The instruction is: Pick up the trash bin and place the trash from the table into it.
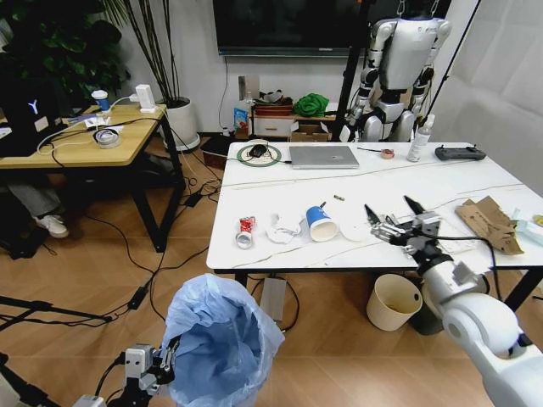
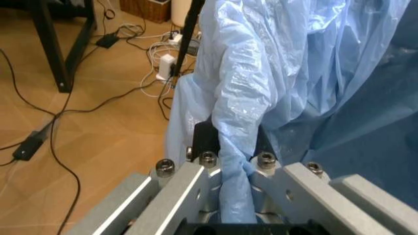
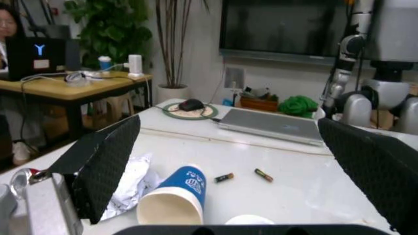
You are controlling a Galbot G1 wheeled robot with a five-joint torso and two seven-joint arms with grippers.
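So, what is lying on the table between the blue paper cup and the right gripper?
In the head view, a flat white round piece lies between the blue paper cup and the open right gripper, on the table.

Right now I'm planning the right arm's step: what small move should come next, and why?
Probably ease the right gripper left toward the blue paper cup: its jaws are open above the table, the cup lies on its side to the left, and the left gripper already holds the trash bin.

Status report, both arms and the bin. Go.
Left gripper shut on trash bin liner, bin held below the table edge. Right gripper open over the table, near blue cup. Nothing blocking.
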